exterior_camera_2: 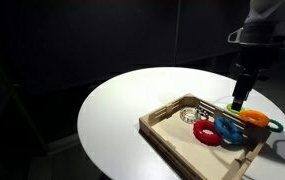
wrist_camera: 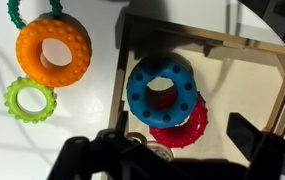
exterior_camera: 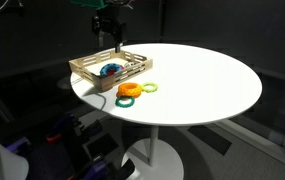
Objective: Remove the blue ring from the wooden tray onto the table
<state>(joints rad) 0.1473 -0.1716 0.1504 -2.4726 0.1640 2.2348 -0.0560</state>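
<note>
Large round white table (exterior_camera: 202, 85), bearing near its edge a shallow slatted light-wood tray (exterior_camera_2: 165, 117). Over the tray, the black gripper (exterior_camera_2: 239, 103), pointed down, spread wide and holding nothing. Inside, close to one wall: the large bright blue plastic ring (wrist_camera: 140, 92), lying flat, partly atop a red knobbly ring (wrist_camera: 187, 132). Just outside that wall, on the table, a knobbly orange ring (wrist_camera: 32, 55) and a smaller lime-green ring (wrist_camera: 12, 100). Best to descend straight, one finger through the blue hole and one outside its rim, pinching blue alone; then lift clear of the wall before setting down on bare tabletop.
</note>
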